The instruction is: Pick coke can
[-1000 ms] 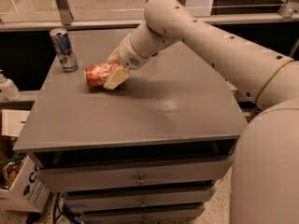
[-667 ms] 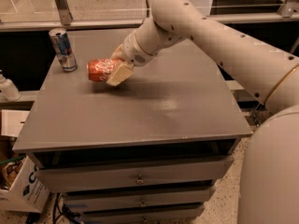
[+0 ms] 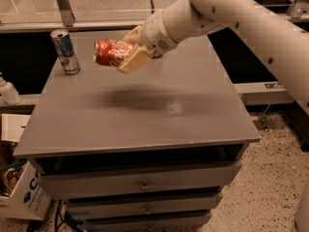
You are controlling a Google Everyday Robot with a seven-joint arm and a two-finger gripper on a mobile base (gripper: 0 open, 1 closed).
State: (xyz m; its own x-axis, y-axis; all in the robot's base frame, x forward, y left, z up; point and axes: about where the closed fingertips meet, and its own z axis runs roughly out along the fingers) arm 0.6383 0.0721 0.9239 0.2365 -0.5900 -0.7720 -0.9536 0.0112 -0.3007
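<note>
— Above the worktop, where's the coke can?
— Held on its side in the air, clamped in the end effector, over the rear left part.
— Anything nearby?
— A slim silver-and-blue can stands upright just left.

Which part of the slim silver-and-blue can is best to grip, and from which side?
Probably its mid-body, from the image's right: the slim can stands upright, round-sided, near the table's back left corner. The end effector, holding the coke can above the table, is on that side.
</note>
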